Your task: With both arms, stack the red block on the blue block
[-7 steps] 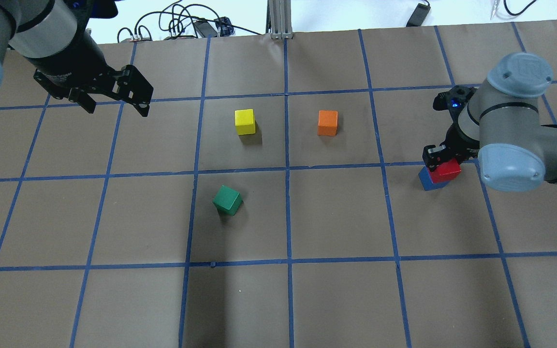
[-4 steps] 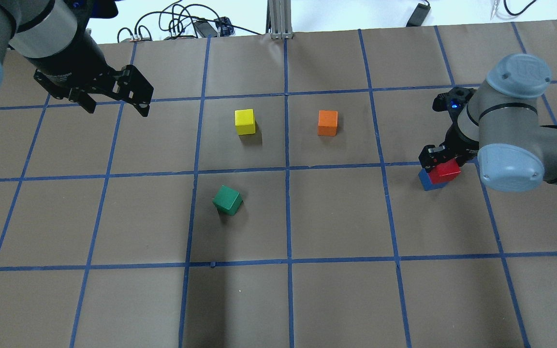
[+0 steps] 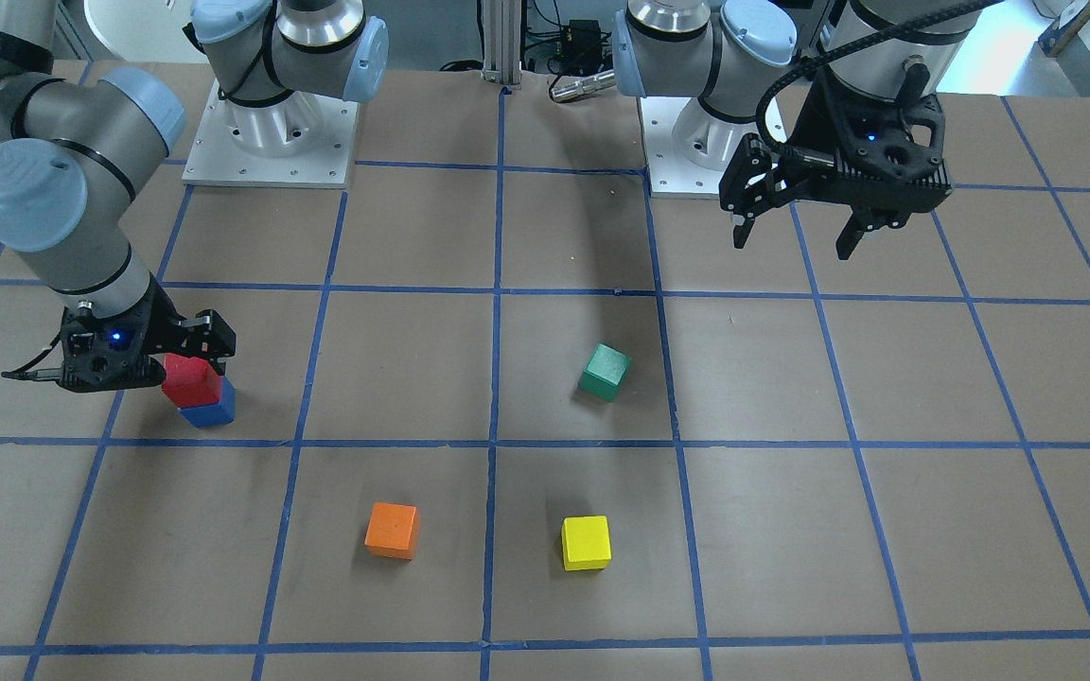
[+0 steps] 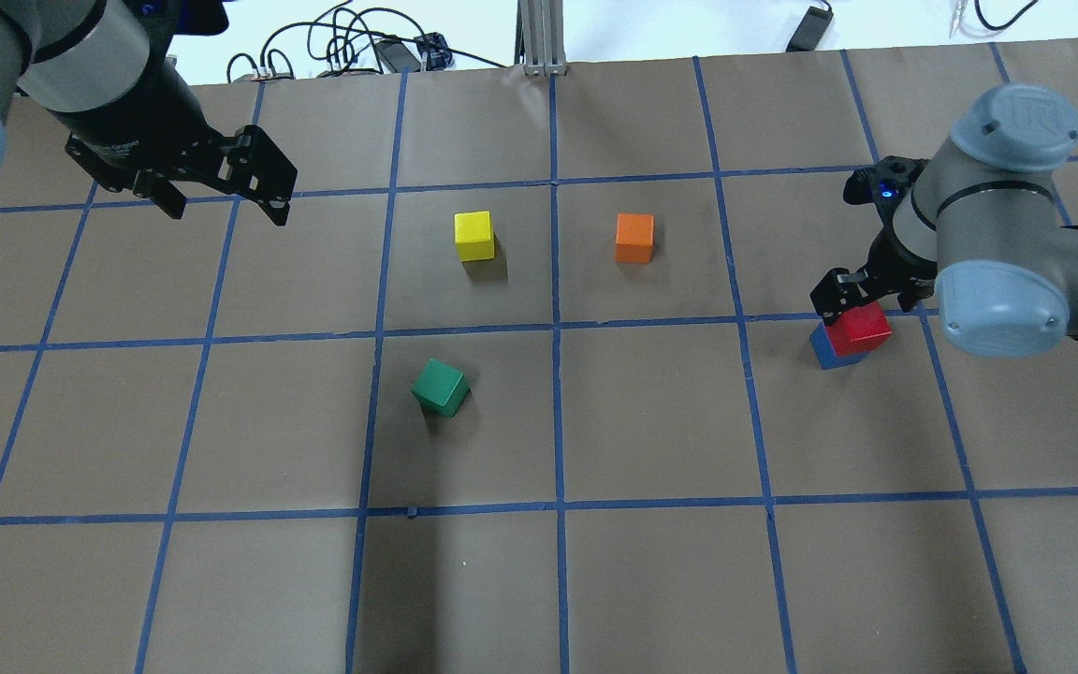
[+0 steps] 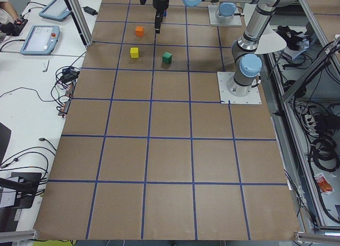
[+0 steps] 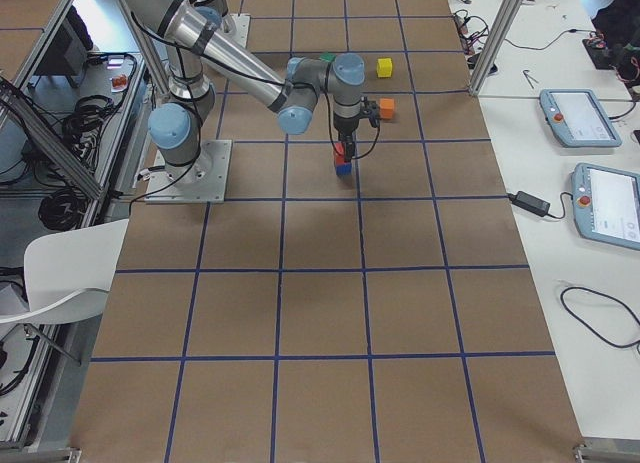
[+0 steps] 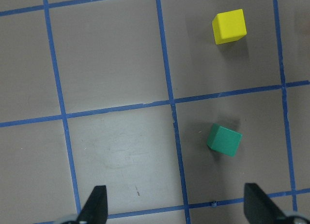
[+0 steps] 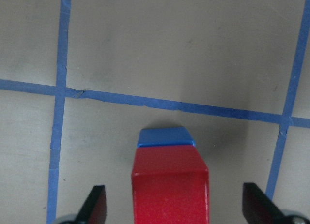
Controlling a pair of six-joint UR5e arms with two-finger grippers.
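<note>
The red block (image 4: 859, 328) sits on top of the blue block (image 4: 823, 351) at the right of the table, turned slightly against it. Both also show in the front view: red block (image 3: 190, 380), blue block (image 3: 209, 413). My right gripper (image 4: 866, 304) is open, its fingers either side of the red block and apart from it. The right wrist view shows the red block (image 8: 169, 190) over the blue block (image 8: 165, 136) between the spread fingertips (image 8: 94, 204). My left gripper (image 4: 225, 211) is open and empty, held above the far left of the table.
A green cube (image 4: 441, 388), a yellow cube (image 4: 473, 235) and an orange cube (image 4: 633, 237) lie apart near the table's middle. The left wrist view shows the green cube (image 7: 224, 140) and the yellow cube (image 7: 229, 25). Cables lie beyond the far edge.
My right gripper's fingers have spread off the red block and the wrist has risen a little. The red block stays on the blue block. The left arm has not moved.
</note>
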